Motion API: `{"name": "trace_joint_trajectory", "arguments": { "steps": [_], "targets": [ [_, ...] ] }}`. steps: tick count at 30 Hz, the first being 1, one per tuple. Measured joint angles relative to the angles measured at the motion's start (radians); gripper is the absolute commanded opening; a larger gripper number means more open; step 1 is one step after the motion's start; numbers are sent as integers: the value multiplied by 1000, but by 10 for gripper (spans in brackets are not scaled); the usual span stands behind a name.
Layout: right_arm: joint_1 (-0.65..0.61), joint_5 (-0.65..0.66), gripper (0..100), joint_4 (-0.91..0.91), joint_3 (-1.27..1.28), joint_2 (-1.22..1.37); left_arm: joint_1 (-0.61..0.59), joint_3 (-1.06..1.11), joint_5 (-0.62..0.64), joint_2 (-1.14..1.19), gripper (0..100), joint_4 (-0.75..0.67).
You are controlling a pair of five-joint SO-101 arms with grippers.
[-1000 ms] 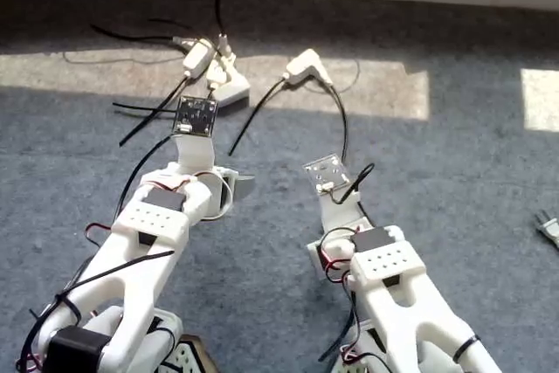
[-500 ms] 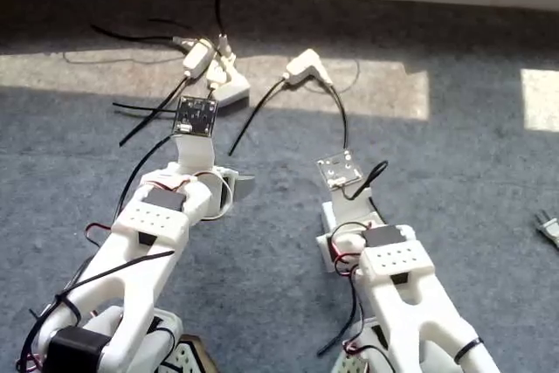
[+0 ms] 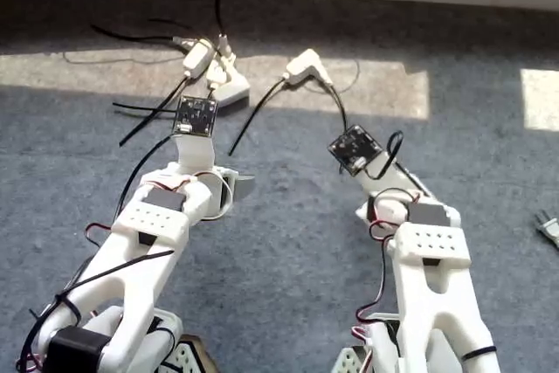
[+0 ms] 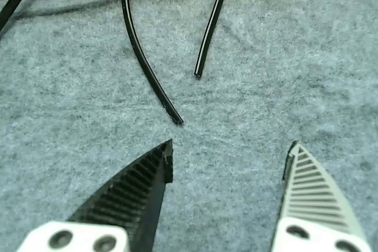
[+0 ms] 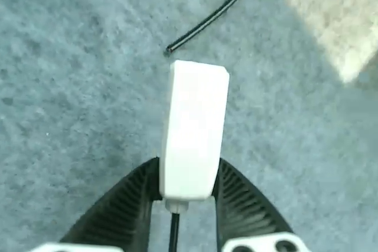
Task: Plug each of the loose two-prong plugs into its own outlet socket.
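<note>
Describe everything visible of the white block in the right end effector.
The white block is a smooth, plastic-looking rectangular body with rounded corners, its visible face plain. The right end effector is shut on its near end, black ribbed fingers pressing both sides. A thin black cord leaves that end. Grey carpet lies behind it, a loose cable tip near its far end.
</note>
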Motion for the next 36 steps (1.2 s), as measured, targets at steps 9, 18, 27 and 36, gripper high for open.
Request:
{"name": "trace_joint_trajectory", "arguments": {
  "steps": [9,18,27,36],
  "targets": [
    [-86,49,289,-247,83,0,0,0,0,0,301,0],
    [-267,49,289,-436,311,0,0,0,0,0,301,0],
    [-52,49,289,-546,97,6,0,0,0,0,301,0],
    [78,28,289,-740,-140,456,0,0,0,0,301,0]
  ]
}}
